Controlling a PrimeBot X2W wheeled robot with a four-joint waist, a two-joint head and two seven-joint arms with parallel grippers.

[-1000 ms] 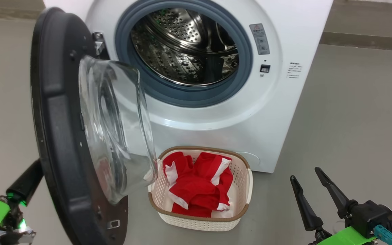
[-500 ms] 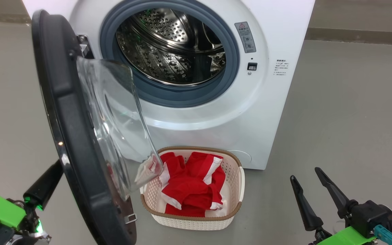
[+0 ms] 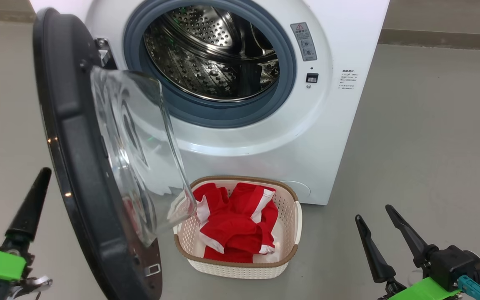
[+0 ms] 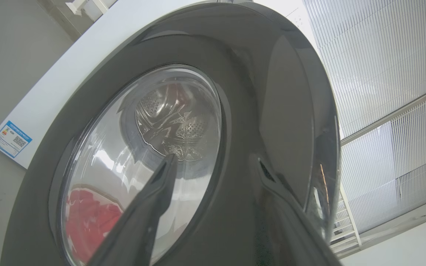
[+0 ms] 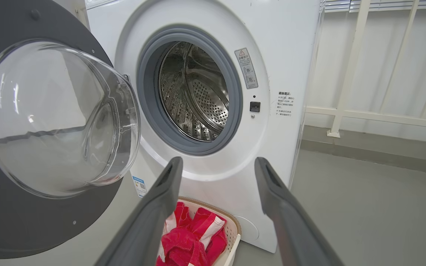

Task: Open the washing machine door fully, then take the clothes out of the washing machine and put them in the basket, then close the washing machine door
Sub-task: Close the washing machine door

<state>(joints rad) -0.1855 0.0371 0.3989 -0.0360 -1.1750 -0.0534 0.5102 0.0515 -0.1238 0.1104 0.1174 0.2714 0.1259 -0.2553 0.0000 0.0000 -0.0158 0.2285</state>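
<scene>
The washing machine (image 3: 265, 137) stands with its steel drum (image 3: 211, 54) bare of clothes. Its door (image 3: 73, 137) hangs about half open on the left hinge, glass bowl (image 3: 140, 146) facing right. Red clothes (image 3: 236, 225) with white stripes lie in the cream basket (image 3: 291, 250) on the floor in front of the machine. One finger (image 3: 29, 208) of my left gripper rises just left of the door's outer rim. In the left wrist view that gripper (image 4: 216, 160) is open, pointing at the door's outer face (image 4: 253, 92). My right gripper (image 3: 373, 213) is open and holds nothing, low at the right; its wrist view shows the basket (image 5: 235, 232) between its fingers.
Grey floor (image 3: 431, 146) spreads to the right of the machine. A white railing (image 5: 350, 74) and a pale wall stand behind it on the right. A small blue label (image 5: 139, 184) sits low on the machine's front.
My left gripper's finger has drawn left, away from the door's edge, and now points more upright. The camera has shifted a little. The right gripper, basket and clothes are unchanged.
</scene>
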